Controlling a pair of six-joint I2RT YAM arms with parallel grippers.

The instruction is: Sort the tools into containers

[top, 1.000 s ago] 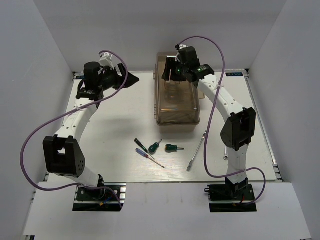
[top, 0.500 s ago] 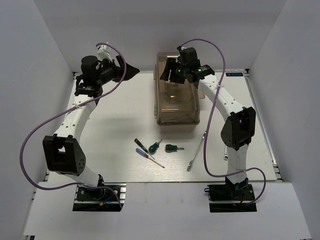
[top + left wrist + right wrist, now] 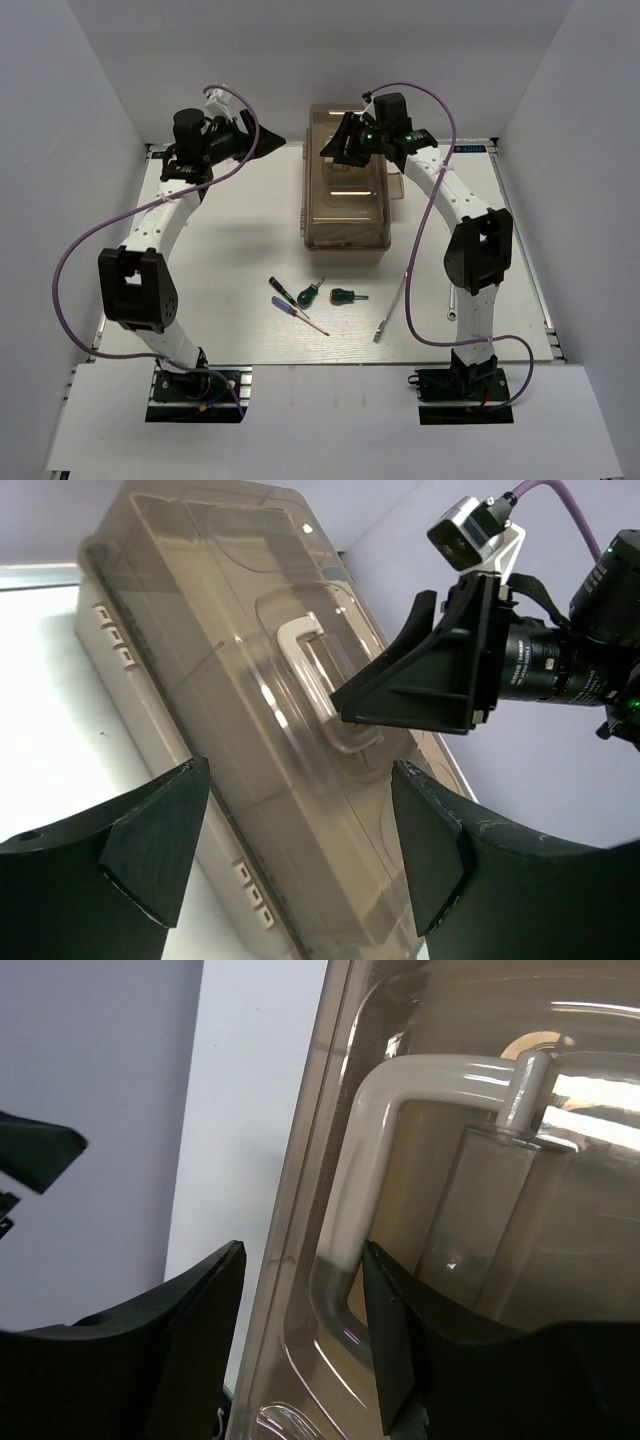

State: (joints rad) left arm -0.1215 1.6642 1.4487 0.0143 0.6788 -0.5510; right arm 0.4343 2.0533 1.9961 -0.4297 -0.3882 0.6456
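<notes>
The tan toolbox with its translucent brown lid stands closed at the back middle. My right gripper is open over the lid. In the right wrist view its jaws straddle one end of the pale handle, with one finger inside the handle loop. My left gripper is open and empty, level with the box's far left corner and pointing at it. In the left wrist view it faces the lid and handle. On the table lie black-handled, green-handled, stubby green and blue-handled screwdrivers and a long wrench.
A short silver wrench lies partly behind the right arm's lower link. White walls close in the table at the back and on both sides. The right gripper shows in the left wrist view.
The toolbox has shifted a little to the left. My right gripper has moved left over the lid with it. My left arm has swung back and its gripper has moved slightly right.
</notes>
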